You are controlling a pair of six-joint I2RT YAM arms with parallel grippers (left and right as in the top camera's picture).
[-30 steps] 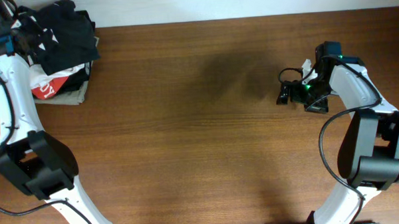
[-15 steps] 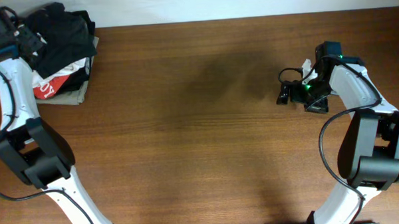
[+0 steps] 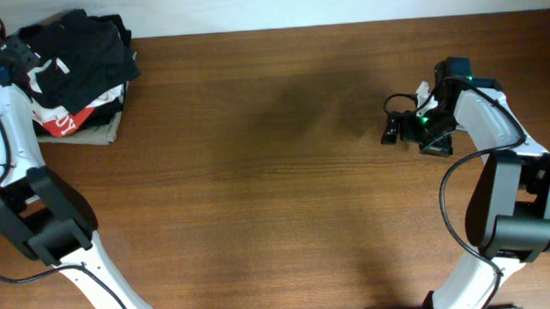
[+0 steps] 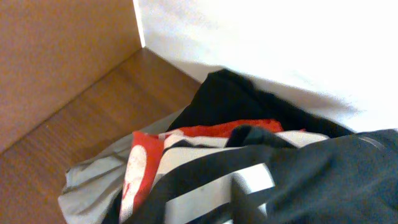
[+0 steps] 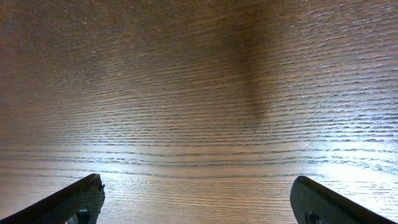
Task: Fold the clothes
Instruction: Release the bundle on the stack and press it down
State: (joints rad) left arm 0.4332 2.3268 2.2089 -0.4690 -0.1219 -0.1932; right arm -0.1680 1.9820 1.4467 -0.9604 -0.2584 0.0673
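right tool (image 5: pixel 196 186) gapes above grained wood (image 5: pixel 186 93); left tool (image 3: pixel 20 64), amid soft dark shirt (image 3: pixel 79 47), unclear.

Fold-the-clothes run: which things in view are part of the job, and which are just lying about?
Job:
- dark garment on top of the pile

Lying about:
- red garment with white lettering
- pale garment at the bottom

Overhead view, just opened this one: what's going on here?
Some clothes are already folded. A stack of clothes sits at the brown wooden table's far left corner, a dark soft garment on top with a red-and-white one beneath. The left gripper is at the stack's edge; whether it grips fabric is unclear. The right gripper hangs open over bare wood.
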